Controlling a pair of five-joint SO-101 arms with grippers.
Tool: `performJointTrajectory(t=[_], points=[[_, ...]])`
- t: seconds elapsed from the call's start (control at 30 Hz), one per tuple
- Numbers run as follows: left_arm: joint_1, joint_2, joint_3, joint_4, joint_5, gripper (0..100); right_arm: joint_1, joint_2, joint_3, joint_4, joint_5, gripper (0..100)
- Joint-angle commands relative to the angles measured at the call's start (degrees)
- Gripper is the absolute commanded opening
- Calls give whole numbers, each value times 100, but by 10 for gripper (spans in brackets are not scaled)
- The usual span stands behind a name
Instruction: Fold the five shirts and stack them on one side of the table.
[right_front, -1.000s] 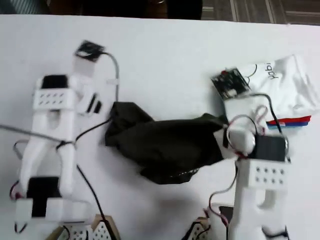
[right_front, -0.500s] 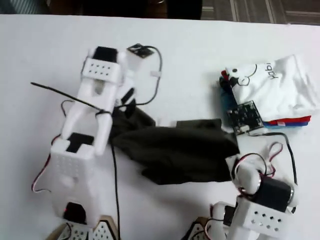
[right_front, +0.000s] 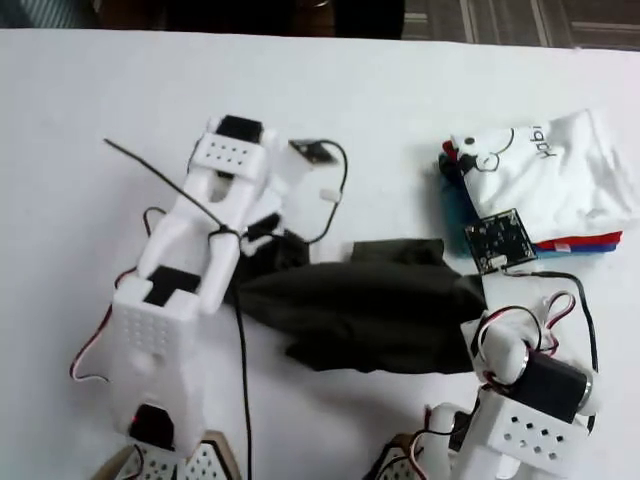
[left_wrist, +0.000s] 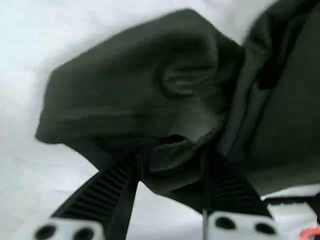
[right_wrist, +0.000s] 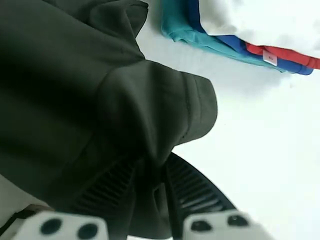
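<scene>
A crumpled dark olive cloth shirt (right_front: 370, 310) lies across the middle of the white tabletop (right_front: 400, 90), spanning the space between my two arms. My left tool (left_wrist: 167, 165) is pinching one bunched end of it, with its black ribbed fingers (left_wrist: 112, 192) pressed onto a thick fold. My right tool (right_wrist: 150, 175) is pinching the opposite end, with cloth gathered tightly between its two fingers. Near that end, on the right side of the tabletop, sits a stack of folded shirts (right_front: 550, 175). The top one is white, with red, blue and teal edges showing beneath it.
</scene>
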Motion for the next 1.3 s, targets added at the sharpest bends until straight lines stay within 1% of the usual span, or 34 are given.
performJointTrajectory(t=[0.0,0.07,0.1,0.13,0.2,0.27,0.3,0.43,0.53,0.63,0.7,0.8,0.9,0.97,1.13,1.27], points=[[0,-62,242,-167,-352,185,57,22,-26,-22,-18,20],[-9,-62,400,-413,-387,181,57,22,-26,-22,-18,20],[-9,-62,479,-519,-396,164,57,13,-26,-22,-18,20],[-9,-62,558,-624,-396,127,57,4,-18,-22,-18,20],[-18,-62,699,-835,-396,11,57,-13,-18,-22,-26,20],[-70,-70,769,-897,-396,37,57,-13,-18,-22,-26,20],[-123,-70,743,-923,-387,24,57,-13,-18,-84,-26,20],[-563,-114,312,-870,-352,28,22,145,211,-734,-35,20],[-1037,-132,-312,-545,-352,28,-330,673,308,-1191,-264,20],[-1530,-114,-1033,-114,-352,28,-892,1516,-141,-1393,-659,20],[-1846,-123,-1464,70,-352,28,-1402,2141,-765,-1367,-888,20],[-2330,-132,-1938,114,-211,28,-2114,3090,-1978,-1200,-1125,20],[-2804,-141,-2308,123,-26,28,-2615,4048,-3446,-804,-1196,20],[-3130,-141,-2519,132,-18,28,-2756,4681,-4492,-497,-1196,20],[-3991,-149,-2844,132,-53,28,-2774,6062,-7077,330,-1152,20],[-4404,-149,-2967,132,-62,28,-2791,7037,-8853,734,-1152,20]])
